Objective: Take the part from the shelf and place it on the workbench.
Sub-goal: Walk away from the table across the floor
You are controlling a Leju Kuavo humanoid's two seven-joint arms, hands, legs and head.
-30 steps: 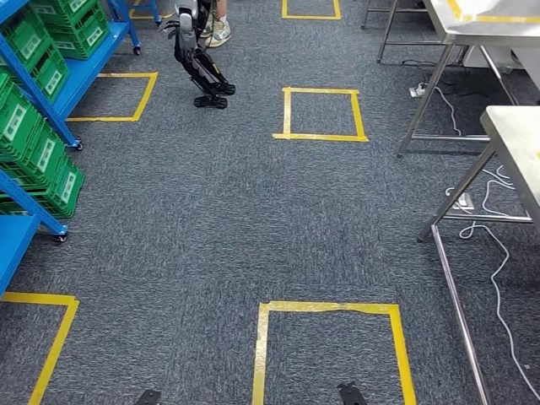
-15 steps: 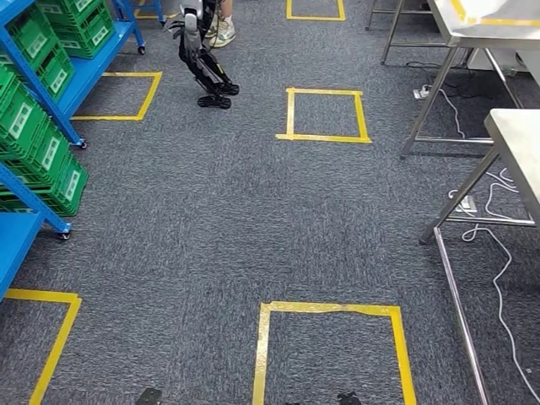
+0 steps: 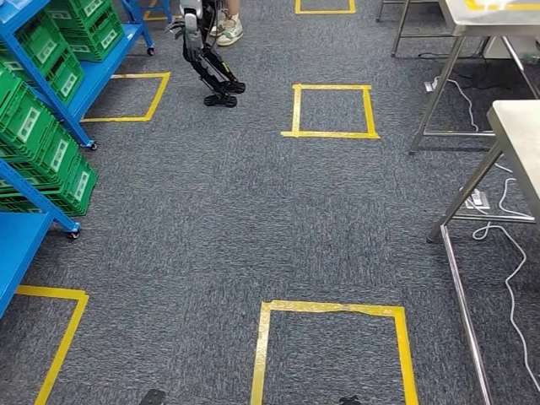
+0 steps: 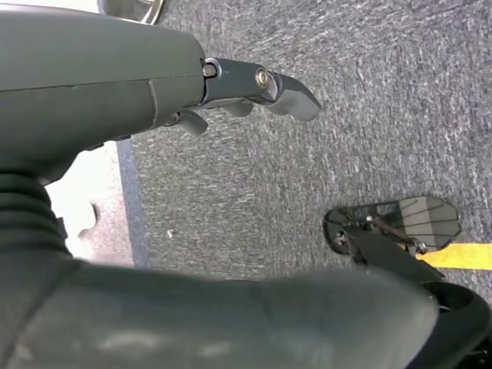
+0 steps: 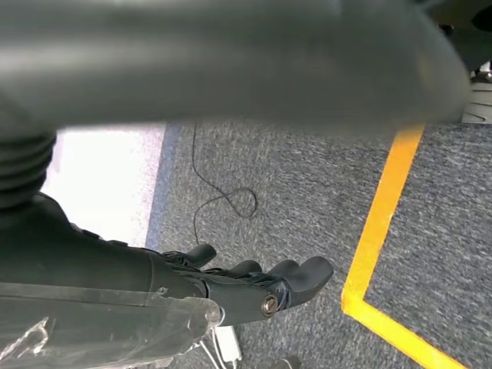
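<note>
Grey carpet runs across the room, marked with yellow tape squares: we count one whole one ahead, one beside the shelf, and four more cut off by the picture's edges. Blue and on casters, the shelf stands to our left, stacked with green bins bearing white labels; what lies in them we cannot make out, so the part's place stays unknown to us. Two steel benches stand to the right, both cropped, with white cables trailing beneath. Far ahead another robot's dark legs stand on the carpet, a person's shoe just behind them; both bodies are cut off above. Our left hand hangs over the carpet with fingers stretched out and nothing in it. Our right hand likewise hangs empty, fingers nearly straight and close together, near a tape corner and a thin looped wire.
</note>
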